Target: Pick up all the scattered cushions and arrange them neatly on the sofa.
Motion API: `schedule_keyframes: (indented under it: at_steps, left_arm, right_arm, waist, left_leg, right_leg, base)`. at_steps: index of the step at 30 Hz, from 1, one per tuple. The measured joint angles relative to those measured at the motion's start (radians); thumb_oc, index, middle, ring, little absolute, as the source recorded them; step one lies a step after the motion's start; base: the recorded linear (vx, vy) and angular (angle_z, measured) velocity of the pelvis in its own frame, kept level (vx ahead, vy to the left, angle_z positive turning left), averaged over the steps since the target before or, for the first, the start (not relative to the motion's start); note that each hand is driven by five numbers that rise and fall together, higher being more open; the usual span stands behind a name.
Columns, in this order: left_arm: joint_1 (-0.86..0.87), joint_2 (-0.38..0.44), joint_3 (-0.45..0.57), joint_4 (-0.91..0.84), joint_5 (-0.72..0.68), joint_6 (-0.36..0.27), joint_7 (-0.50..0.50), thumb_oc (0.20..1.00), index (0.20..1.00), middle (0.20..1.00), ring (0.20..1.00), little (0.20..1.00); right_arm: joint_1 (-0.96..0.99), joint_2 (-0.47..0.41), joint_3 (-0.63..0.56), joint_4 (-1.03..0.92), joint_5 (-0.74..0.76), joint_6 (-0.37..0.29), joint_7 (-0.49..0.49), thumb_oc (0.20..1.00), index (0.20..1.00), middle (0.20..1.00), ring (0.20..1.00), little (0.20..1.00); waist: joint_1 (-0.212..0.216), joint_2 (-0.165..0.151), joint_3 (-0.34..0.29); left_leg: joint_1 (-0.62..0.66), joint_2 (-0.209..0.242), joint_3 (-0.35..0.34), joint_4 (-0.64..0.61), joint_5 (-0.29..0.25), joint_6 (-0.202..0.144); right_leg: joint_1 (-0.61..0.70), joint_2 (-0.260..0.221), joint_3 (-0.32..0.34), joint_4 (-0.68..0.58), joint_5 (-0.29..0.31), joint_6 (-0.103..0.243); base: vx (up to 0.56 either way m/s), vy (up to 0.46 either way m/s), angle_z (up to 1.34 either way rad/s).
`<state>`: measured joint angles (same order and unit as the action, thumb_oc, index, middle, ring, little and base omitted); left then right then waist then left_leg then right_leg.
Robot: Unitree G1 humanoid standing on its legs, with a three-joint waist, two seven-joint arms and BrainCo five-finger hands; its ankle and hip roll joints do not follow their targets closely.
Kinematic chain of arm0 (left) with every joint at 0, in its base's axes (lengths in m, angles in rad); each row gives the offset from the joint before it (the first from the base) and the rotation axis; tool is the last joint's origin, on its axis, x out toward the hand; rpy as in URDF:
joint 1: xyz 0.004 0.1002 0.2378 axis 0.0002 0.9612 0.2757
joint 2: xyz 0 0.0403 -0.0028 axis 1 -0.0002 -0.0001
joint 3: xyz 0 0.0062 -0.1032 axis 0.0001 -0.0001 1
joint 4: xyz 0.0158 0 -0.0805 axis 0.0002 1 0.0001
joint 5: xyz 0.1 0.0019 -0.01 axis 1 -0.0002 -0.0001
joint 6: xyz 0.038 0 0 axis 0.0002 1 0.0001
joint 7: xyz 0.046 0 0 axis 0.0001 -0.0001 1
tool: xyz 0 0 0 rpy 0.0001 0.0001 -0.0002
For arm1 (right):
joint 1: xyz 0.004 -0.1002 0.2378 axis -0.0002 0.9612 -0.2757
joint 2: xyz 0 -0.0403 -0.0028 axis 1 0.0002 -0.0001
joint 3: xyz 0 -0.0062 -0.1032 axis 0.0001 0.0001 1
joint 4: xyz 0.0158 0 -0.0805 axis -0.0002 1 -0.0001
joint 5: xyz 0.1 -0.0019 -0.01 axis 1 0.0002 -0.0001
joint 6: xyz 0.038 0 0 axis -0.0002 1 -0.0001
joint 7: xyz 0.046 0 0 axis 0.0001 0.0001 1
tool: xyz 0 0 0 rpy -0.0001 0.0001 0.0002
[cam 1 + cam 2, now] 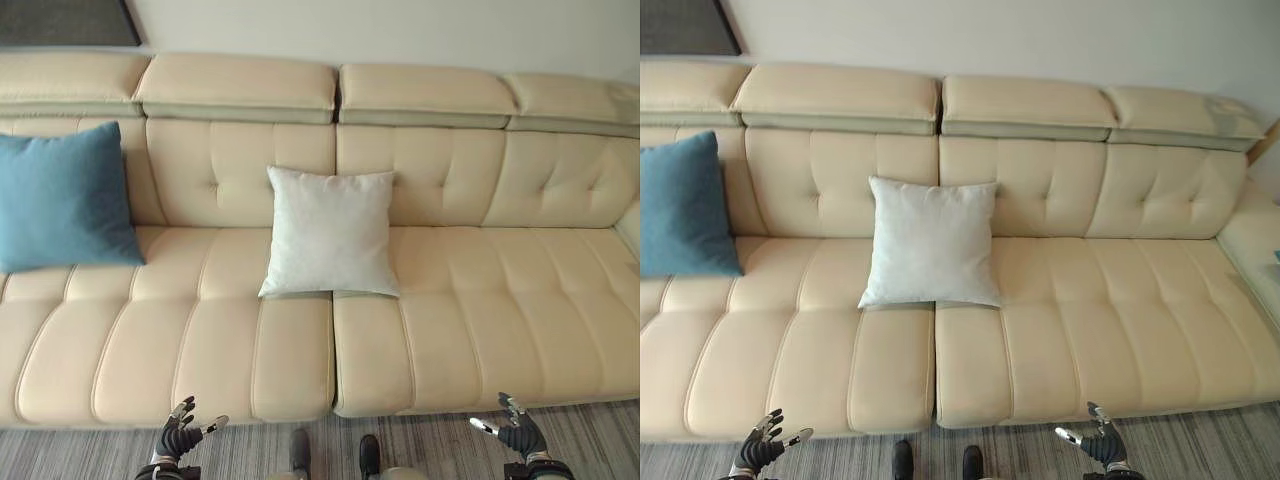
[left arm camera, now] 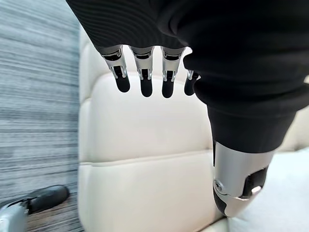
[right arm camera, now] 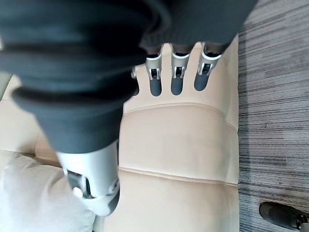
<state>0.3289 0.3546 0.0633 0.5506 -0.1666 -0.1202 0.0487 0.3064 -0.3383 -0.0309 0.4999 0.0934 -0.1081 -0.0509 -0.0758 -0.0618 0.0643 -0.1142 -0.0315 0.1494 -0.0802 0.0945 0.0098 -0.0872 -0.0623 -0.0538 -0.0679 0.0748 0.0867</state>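
Note:
A white cushion leans upright against the backrest in the middle of the cream sofa. A blue cushion leans against the backrest at the sofa's left end. My left hand hangs low in front of the sofa's front edge, left of centre, fingers relaxed and holding nothing. My right hand hangs at the same height on the right, also open and empty. In the right wrist view the white cushion shows past my thumb.
A grey striped carpet runs along the front of the sofa. The sofa's right half has bare seat room. A dark panel hangs on the wall at the upper left.

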Motion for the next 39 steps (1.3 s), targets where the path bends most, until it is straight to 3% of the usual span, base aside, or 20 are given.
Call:
schedule_keyframes:
  at_steps: [2,3,6,8,11,12,13,14,15,17,18,19,20,21,23,25,27,28,33,39]
  left_arm:
    - [-0.032,0.011,0.002,0.000,0.000,-0.002,0.016,1.000,1.000,1.000,1.000,1.000]
    - [-0.058,0.018,0.002,0.001,0.000,-0.004,0.027,1.000,1.000,1.000,1.000,1.000]
    - [-0.139,0.028,0.009,-0.021,-0.001,-0.011,0.041,1.000,1.000,1.000,1.000,1.000]
    - [-0.136,0.032,0.008,-0.034,-0.001,-0.012,0.041,1.000,1.000,1.000,1.000,1.000]
    - [-0.120,0.045,0.015,-0.036,-0.005,-0.013,0.050,1.000,1.000,1.000,1.000,1.000]
    - [-0.097,0.053,0.012,-0.059,-0.009,-0.015,0.056,1.000,1.000,1.000,1.000,1.000]
    - [-0.105,0.032,0.004,-0.048,-0.010,-0.009,0.063,1.000,1.000,1.000,1.000,1.000]
    - [-0.101,0.034,-0.016,-0.054,-0.009,-0.011,0.062,1.000,1.000,1.000,1.000,1.000]
    - [-0.102,0.038,-0.021,-0.050,-0.009,-0.010,0.061,1.000,1.000,1.000,1.000,1.000]
    - [-0.097,0.035,-0.024,-0.035,-0.009,-0.007,0.062,1.000,1.000,1.000,1.000,1.000]
    - [-0.092,0.009,-0.037,-0.037,-0.009,-0.009,0.062,1.000,1.000,1.000,1.000,1.000]
    - [-0.108,0.004,-0.046,-0.038,-0.009,-0.010,0.064,1.000,1.000,1.000,1.000,1.000]
    - [-0.127,0.010,-0.052,-0.044,-0.009,-0.012,0.065,1.000,1.000,1.000,1.000,1.000]
    - [-0.139,0.012,-0.052,-0.047,-0.009,-0.012,0.065,1.000,1.000,1.000,1.000,1.000]
    - [-0.167,0.019,-0.054,-0.055,-0.009,-0.010,0.059,1.000,1.000,1.000,1.000,1.000]
    - [-0.165,0.008,-0.063,-0.058,-0.009,-0.013,0.057,1.000,1.000,1.000,1.000,1.000]
    - [-0.166,-0.002,-0.064,-0.059,-0.009,-0.013,0.054,1.000,1.000,1.000,1.000,1.000]
    - [-0.171,-0.002,-0.062,-0.061,-0.009,-0.013,0.049,1.000,1.000,1.000,1.000,1.000]
    - [-0.189,0.020,-0.084,-0.077,-0.007,-0.011,0.047,1.000,1.000,1.000,1.000,1.000]
    - [-0.162,0.047,-0.103,-0.121,-0.003,-0.002,0.030,1.000,1.000,1.000,1.000,1.000]
  right_arm:
    - [-0.035,-0.007,0.022,0.004,-0.016,0.003,-0.005,1.000,1.000,1.000,1.000,1.000]
    - [-0.061,-0.008,0.031,0.003,-0.017,0.004,-0.009,1.000,1.000,1.000,1.000,1.000]
    - [-0.129,-0.008,0.060,0.028,-0.016,0.007,-0.013,1.000,1.000,1.000,1.000,1.000]
    - [-0.137,-0.009,0.060,0.035,-0.016,0.005,-0.012,1.000,1.000,1.000,1.000,1.000]
    - [-0.152,-0.016,0.059,0.039,-0.015,-0.001,-0.013,1.000,1.000,1.000,1.000,1.000]
    - [-0.155,-0.015,0.062,0.037,-0.015,-0.003,-0.014,1.000,1.000,1.000,1.000,1.000]
    - [-0.170,-0.032,0.058,0.048,-0.015,-0.003,-0.016,1.000,1.000,1.000,1.000,1.000]
    - [-0.168,-0.031,0.060,0.047,-0.014,-0.002,-0.026,1.000,1.000,1.000,1.000,1.000]
    - [-0.166,-0.017,0.062,0.046,-0.014,0.001,-0.029,1.000,1.000,1.000,1.000,1.000]
    - [-0.164,-0.012,0.071,0.044,-0.013,-0.002,-0.033,1.000,1.000,1.000,1.000,1.000]
    - [-0.156,-0.059,0.069,0.041,-0.012,-0.003,-0.045,1.000,1.000,1.000,1.000,1.000]
    - [-0.155,-0.076,0.063,0.053,-0.011,0.001,-0.053,1.000,1.000,1.000,1.000,1.000]
    - [-0.161,-0.077,0.059,0.054,-0.011,0.004,-0.059,1.000,1.000,1.000,1.000,1.000]
    - [-0.159,-0.072,0.060,0.058,-0.011,0.005,-0.058,1.000,1.000,1.000,1.000,1.000]
    - [-0.164,-0.041,0.058,0.028,-0.011,0.003,-0.057,1.000,1.000,1.000,1.000,1.000]
    - [-0.165,-0.043,0.053,0.026,-0.011,0.000,-0.057,1.000,1.000,1.000,1.000,1.000]
    - [-0.164,-0.048,0.051,0.028,-0.011,0.000,-0.057,1.000,1.000,1.000,1.000,1.000]
    - [-0.166,-0.050,0.051,0.043,-0.011,0.001,-0.057,1.000,1.000,1.000,1.000,1.000]
    - [-0.140,-0.031,0.052,0.042,0.009,0.000,-0.052,1.000,1.000,1.000,1.000,1.000]
    - [-0.139,0.006,0.062,-0.002,0.043,0.004,-0.047,1.000,1.000,1.000,1.000,1.000]
  waist:
    - [0.004,-0.001,0.017]
    - [0.000,0.012,0.031]
    - [0.034,0.024,0.079]
    - [0.057,0.035,0.086]
    - [0.109,0.025,0.087]
    - [0.121,0.008,0.085]
    - [0.122,0.051,0.097]
    - [0.133,0.055,0.096]
    - [0.137,0.020,0.101]
    - [0.137,-0.022,0.095]
    - [0.131,0.040,0.092]
    - [0.123,0.067,0.102]
    - [0.106,0.061,0.112]
    - [0.110,0.056,0.115]
    - [0.099,-0.026,0.129]
    - [0.076,-0.017,0.129]
    - [0.050,0.022,0.114]
    - [0.039,0.048,0.105]
    - [0.027,0.013,0.093]
    - [-0.001,-0.040,0.081]
  left_leg:
    - [-0.014,0.003,0.033,0.008,0.018,0.020]
    - [-0.051,0.010,0.044,0.022,0.050,0.077]
    - [-0.108,0.040,0.058,0.040,0.067,0.115]
    - [-0.095,0.042,0.048,0.035,0.062,0.099]
    - [-0.099,0.055,0.053,0.022,0.080,0.065]
    - [-0.135,0.057,0.043,0.024,0.106,0.024]
    - [-0.153,0.098,0.001,0.023,0.137,-0.014]
    - [-0.189,0.117,-0.005,0.023,0.097,-0.068]
    - [-0.217,0.104,-0.006,0.044,0.050,-0.106]
    - [-0.237,0.080,-0.012,0.115,0.033,-0.082]
    - [-0.209,0.103,-0.065,0.139,0.068,-0.141]
    - [-0.202,0.107,-0.105,0.095,0.124,-0.094]
    - [-0.207,0.107,-0.119,0.072,0.132,-0.123]
    - [-0.206,0.112,-0.118,0.059,0.101,-0.144]
    - [-0.246,0.024,-0.154,0.241,-0.056,-0.115]
    - [-0.177,0.019,-0.178,0.263,-0.102,-0.104]
    - [-0.063,0.047,-0.175,0.180,-0.108,-0.093]
    - [0.013,0.059,-0.165,0.067,-0.100,-0.040]
    - [0.042,0.032,-0.105,0.049,-0.074,-0.013]
    - [0.092,0.019,0.087,0.036,-0.087,0.003]
  right_leg:
    - [-0.052,-0.001,0.036,0.062,0.012,0.025]
    - [-0.073,-0.002,0.022,0.088,-0.006,0.051]
    - [-0.201,-0.009,-0.008,0.375,-0.156,0.056]
    - [-0.173,-0.015,-0.004,0.531,-0.223,0.054]
    - [-0.059,-0.005,-0.016,0.541,-0.307,0.044]
    - [0.005,0.015,-0.030,0.387,-0.366,-0.035]
    - [0.012,0.066,-0.042,0.351,-0.343,-0.053]
    - [-0.016,0.094,-0.002,0.321,-0.341,-0.082]
    - [-0.035,0.072,-0.008,0.297,-0.292,-0.117]
    - [-0.067,0.042,-0.013,0.270,-0.228,-0.140]
    - [-0.077,0.087,-0.036,0.257,-0.187,-0.119]
    - [-0.093,0.109,-0.051,0.277,-0.190,-0.119]
    - [-0.118,0.095,-0.063,0.289,-0.199,-0.117]
    - [-0.140,0.088,-0.065,0.295,-0.186,-0.172]
    - [-0.128,0.009,-0.041,0.225,-0.122,-0.161]
    - [-0.085,0.003,-0.028,0.146,-0.090,-0.131]
    - [-0.064,0.019,-0.027,0.114,-0.069,-0.107]
    - [-0.072,0.030,-0.025,0.117,-0.059,-0.089]
    - [-0.062,0.013,0.034,0.045,0.004,-0.046]
    - [-0.097,0.017,0.168,0.008,0.061,-0.015]
  base:
    - [-0.57,0.030,-0.45]
    - [-0.43,0.031,-0.22]
    - [-0.25,-0.018,-0.05]
    - [-0.15,-0.080,-0.01]
    - [-0.19,-0.186,-0.05]
    - [-0.21,-0.180,0.07]
    - [-0.29,-0.235,0.12]
    - [-0.15,-0.088,0.22]
    - [-0.28,-0.117,0.12]
    - [-0.34,-0.073,0.10]
    - [-0.30,-0.048,0.22]
    - [-0.24,-0.040,0.37]
    - [-0.18,-0.023,0.20]
    - [-0.14,-0.003,0.13]
    - [-0.07,0.042,0.02]
    - [0.00,0.069,-0.04]
    - [0.00,0.071,-0.07]
    - [-0.01,0.067,-0.10]
    - [-0.01,0.058,-0.40]
    - [-0.06,0.031,-0.97]
